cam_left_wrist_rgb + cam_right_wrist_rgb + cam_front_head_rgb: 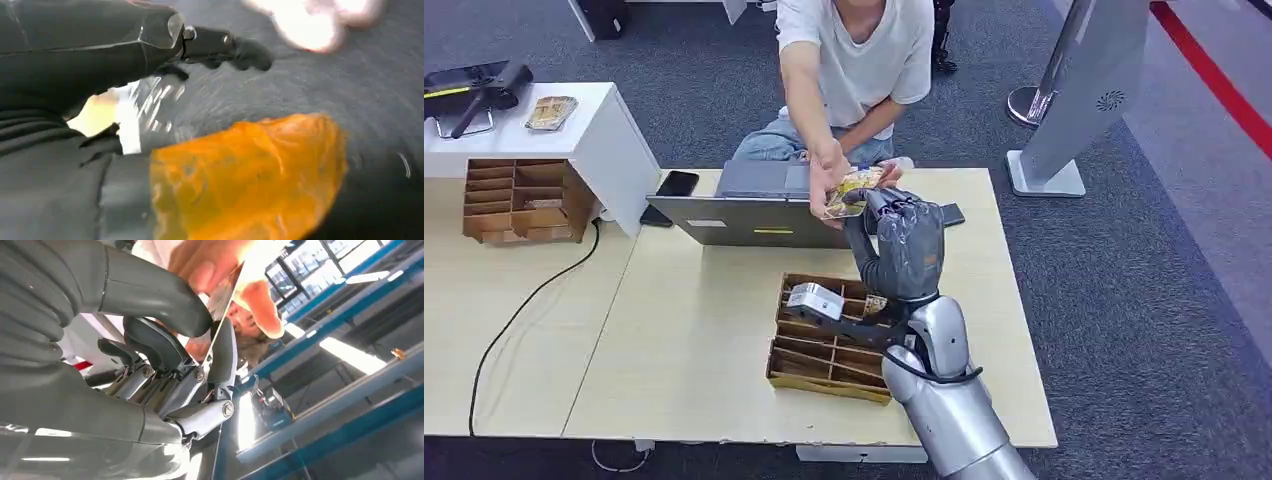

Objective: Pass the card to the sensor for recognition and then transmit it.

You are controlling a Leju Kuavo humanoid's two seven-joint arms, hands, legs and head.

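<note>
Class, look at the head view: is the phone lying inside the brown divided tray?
No, the phone lies on the table beside the laptop, away from the tray.

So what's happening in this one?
The robot's right hand holds a card out over the table, pinched between thumb and finger. A seated person's hand grips the same card, so both hold it. A cardboard organizer and a laptop sit on the table.
</note>
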